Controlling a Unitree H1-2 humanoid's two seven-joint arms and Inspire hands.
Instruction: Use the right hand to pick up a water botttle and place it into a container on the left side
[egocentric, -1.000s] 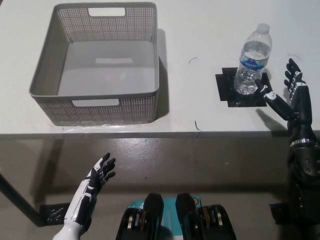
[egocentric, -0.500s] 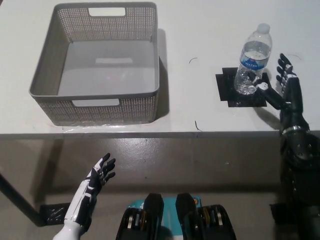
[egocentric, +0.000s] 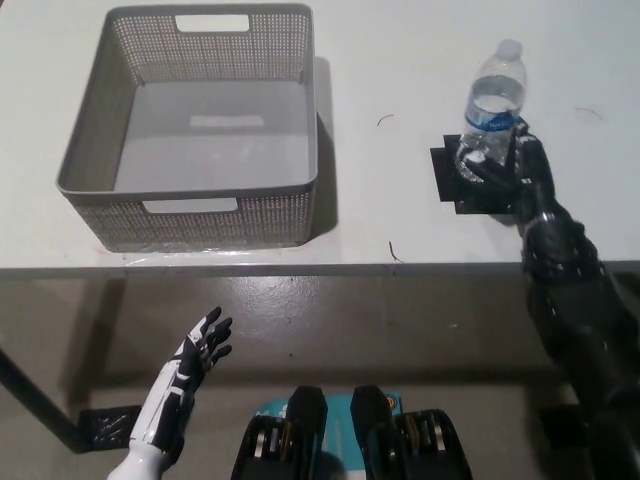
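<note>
From my seat I see the black right hand (egocentric: 512, 165) wrapped around the lower body of the clear plastic water bottle with the blue label and white cap (egocentric: 489, 105), its fingers closed on the bottle from the right side. The bottle leans a little to the right rather than standing straight, and its base sits over the black square of tape (egocentric: 446, 185) on the white table (egocentric: 400, 60); I cannot tell whether the base touches the tape or is just clear of it, because the hand covers that part. The black right arm (egocentric: 570, 300) runs down from the hand to the lower right edge of my view. Well apart from the bottle, on the left part of the table, stands the grey perforated plastic basket with cut-out handles (egocentric: 190, 215), its inside bare. The white left hand (egocentric: 197, 350) rests low at the lower left, below the table edge, with its fingers spread apart and holding nothing. A few thin dark marks lie on the tabletop between basket and bottle.
</note>
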